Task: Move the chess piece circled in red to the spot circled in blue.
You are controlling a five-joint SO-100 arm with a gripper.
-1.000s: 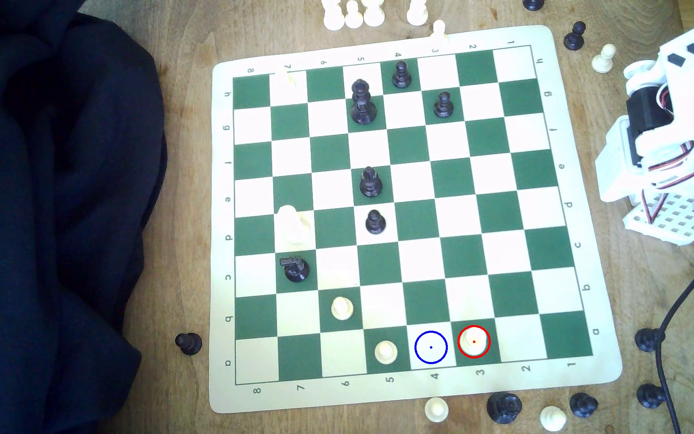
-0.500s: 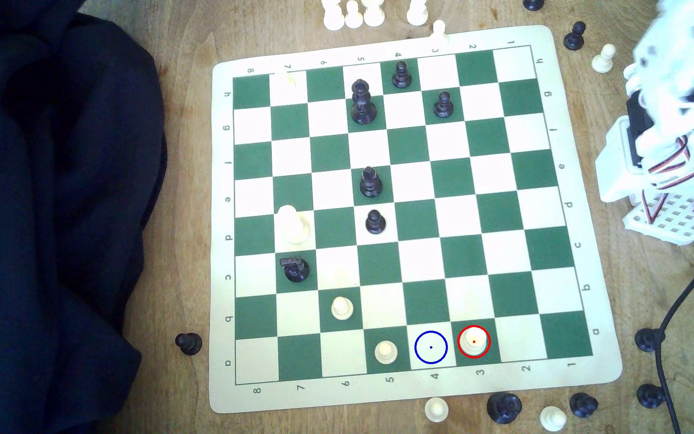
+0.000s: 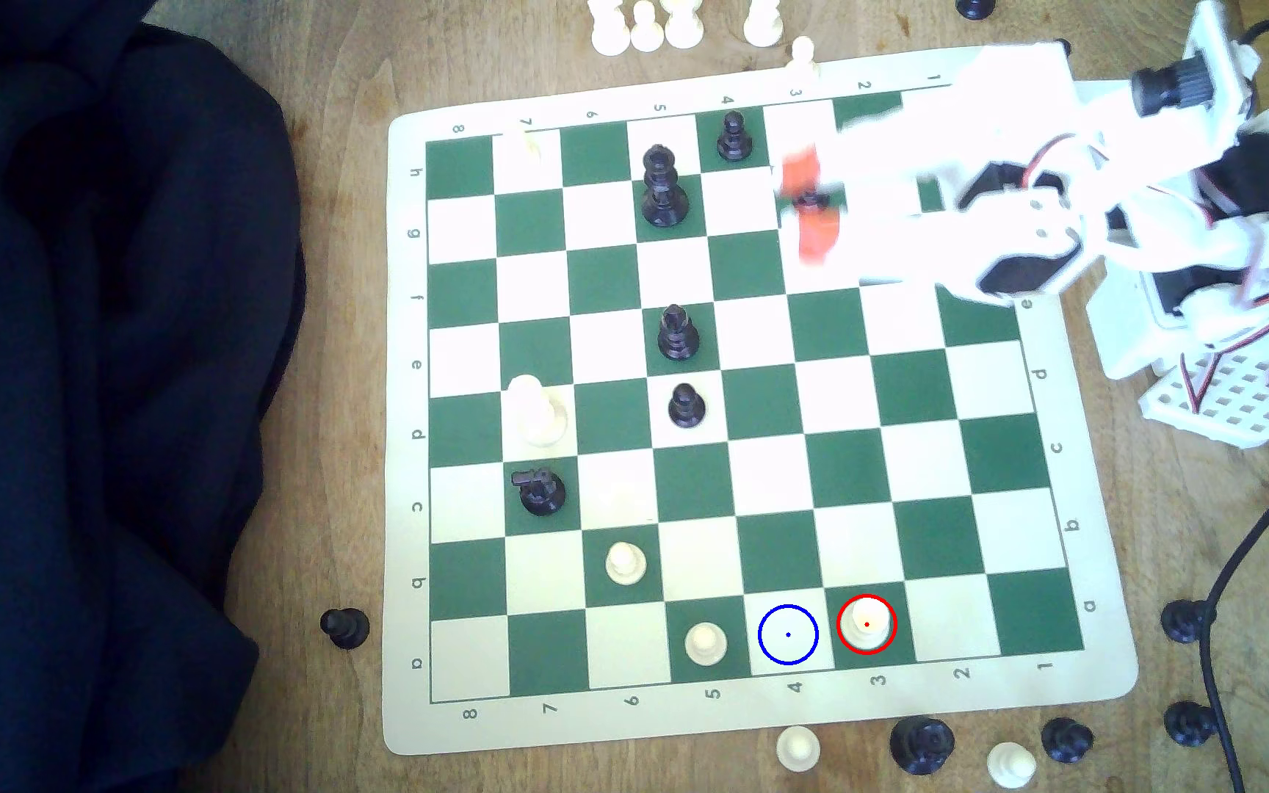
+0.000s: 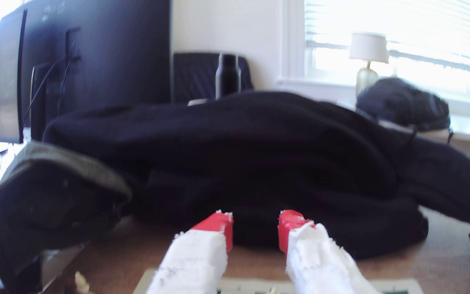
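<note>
- Setup is a wooden table [image 3: 326, 427] with a green-and-cream roll-up chessboard [image 3: 1120, 671] on it, a big dark jacket [image 3: 97, 396] heaped at the exterior view's left, and spare pieces scattered off the mat. The wrist view looks across that same jacket toward a monitor and a bright window.
- The chess piece circled in red [image 3: 866, 619] is a small cream pawn on a green square in the nearest row, toward the exterior view's right. It's standing upright with nothing touching it.
- The spot circled in blue [image 3: 788, 634] is the cream square right next door, on the exterior view's left of the pawn, and it's bare. Another white pawn [image 3: 705, 642] sits one square further left, so overshooting would bump it.
- The gripper [image 3: 808, 202] is way off at the far side of the board, blurry, hanging over a black pawn there. In the wrist view its red-tipped fingers [image 4: 219, 223] stand a moderate gap apart with nothing between them.
- Handling guess: hard plastic, super light, smooth, not fragile, but tippy if you nudge the head sideways.
- I'd pinch it at the neck just under the ball head, coming straight down, so the ball stops it slipping out.
- It's only a one-square hop, so a small lift should do, and set it down flat.
</note>
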